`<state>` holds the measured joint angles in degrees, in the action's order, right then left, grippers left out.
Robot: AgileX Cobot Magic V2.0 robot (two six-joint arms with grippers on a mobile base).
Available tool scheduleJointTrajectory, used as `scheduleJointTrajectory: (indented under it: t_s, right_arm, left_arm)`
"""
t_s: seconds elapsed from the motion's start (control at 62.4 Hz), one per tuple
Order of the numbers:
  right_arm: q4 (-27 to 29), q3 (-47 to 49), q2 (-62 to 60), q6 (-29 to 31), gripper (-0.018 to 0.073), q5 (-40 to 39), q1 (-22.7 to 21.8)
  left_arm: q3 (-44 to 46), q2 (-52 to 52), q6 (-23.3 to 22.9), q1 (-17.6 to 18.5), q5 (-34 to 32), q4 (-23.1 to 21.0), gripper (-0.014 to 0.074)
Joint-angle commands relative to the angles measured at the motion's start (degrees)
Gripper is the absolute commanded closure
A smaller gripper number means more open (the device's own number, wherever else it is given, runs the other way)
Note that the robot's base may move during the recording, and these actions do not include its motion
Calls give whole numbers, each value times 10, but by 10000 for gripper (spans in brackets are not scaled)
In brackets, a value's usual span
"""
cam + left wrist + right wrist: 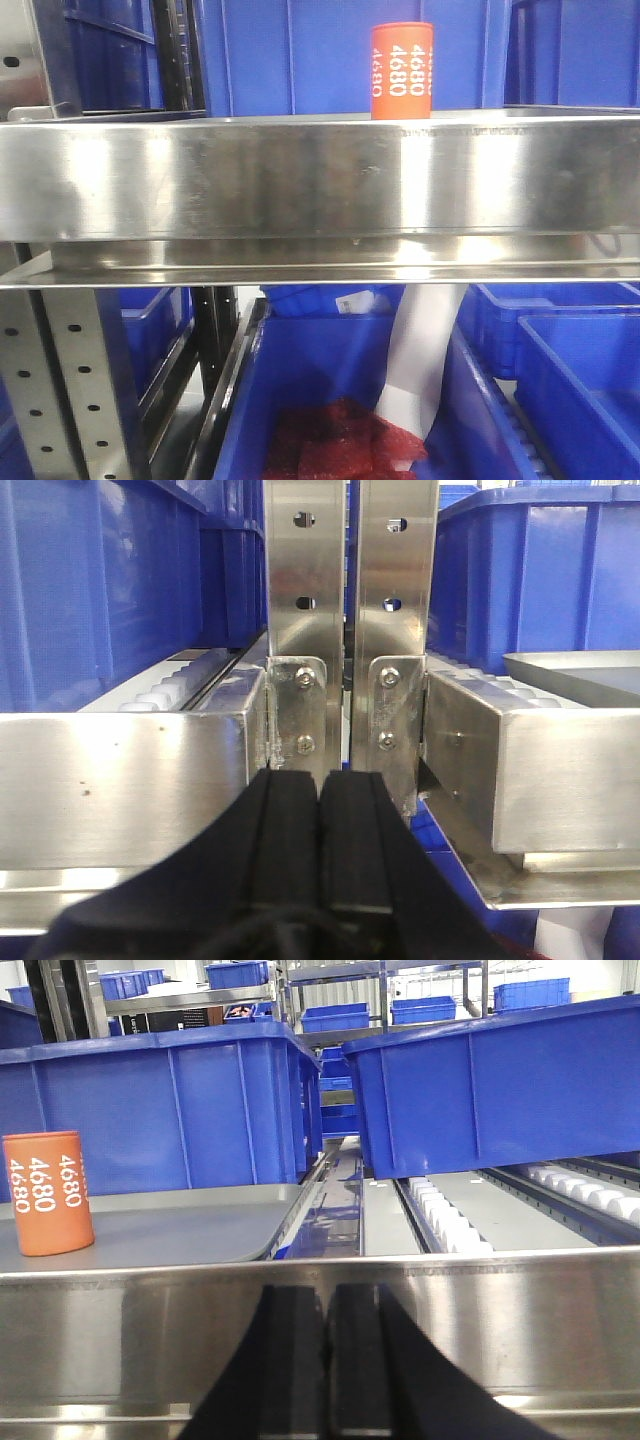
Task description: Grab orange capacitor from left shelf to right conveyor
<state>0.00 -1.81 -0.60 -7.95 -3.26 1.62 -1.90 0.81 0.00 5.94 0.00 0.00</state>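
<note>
The orange capacitor (401, 70) stands upright on the stainless-steel shelf (300, 180), above its broad front lip, right of centre. In the right wrist view it (46, 1192) stands at the far left on a grey tray (190, 1230) behind the lip. My right gripper (326, 1295) is shut and empty, just in front of the shelf lip, well to the right of the capacitor. My left gripper (320, 780) is shut and empty, facing two steel uprights (350, 600) where two shelf sections meet. No conveyor belt is in view.
Blue plastic bins (170, 1100) stand behind the capacitor and at the right (500, 1090). White roller tracks (450, 1225) run back on the shelf. Below the shelf are more blue bins (330, 400), one holding red material (340, 440). A perforated grey upright (70, 390) stands lower left.
</note>
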Motion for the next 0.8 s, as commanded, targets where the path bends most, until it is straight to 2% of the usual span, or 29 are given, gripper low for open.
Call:
scheduleJointTrajectory:
  t_s: [0.0,0.272,0.417,0.513,0.561,0.705,0.785]
  right_arm:
    - [-3,-1,-11,3,510,-49,-3]
    - [-3,-1,-11,3,510,-60,-3]
    - [0,-1,-11,0,510,-136,-3]
    - [-4,11,-11,-36,510,-181,-3]
    - [-7,31,-8,-48,510,-158,-2]
    - [-39,170,41,-51,510,38,14]
    - [-40,252,101,-47,510,101,35]
  left_arm:
    - [4,-6,0,3,-52,-3,701]
    - [4,-6,0,3,-52,-3,701]
    - [4,-6,0,3,-52,-3,701]
    - [4,-6,0,3,-52,-3,701]
    - [4,-6,0,3,-52,-3,701]
    - [4,-6,0,3,-52,-3,701]
    - [4,-6,0,3,-52,-3,701]
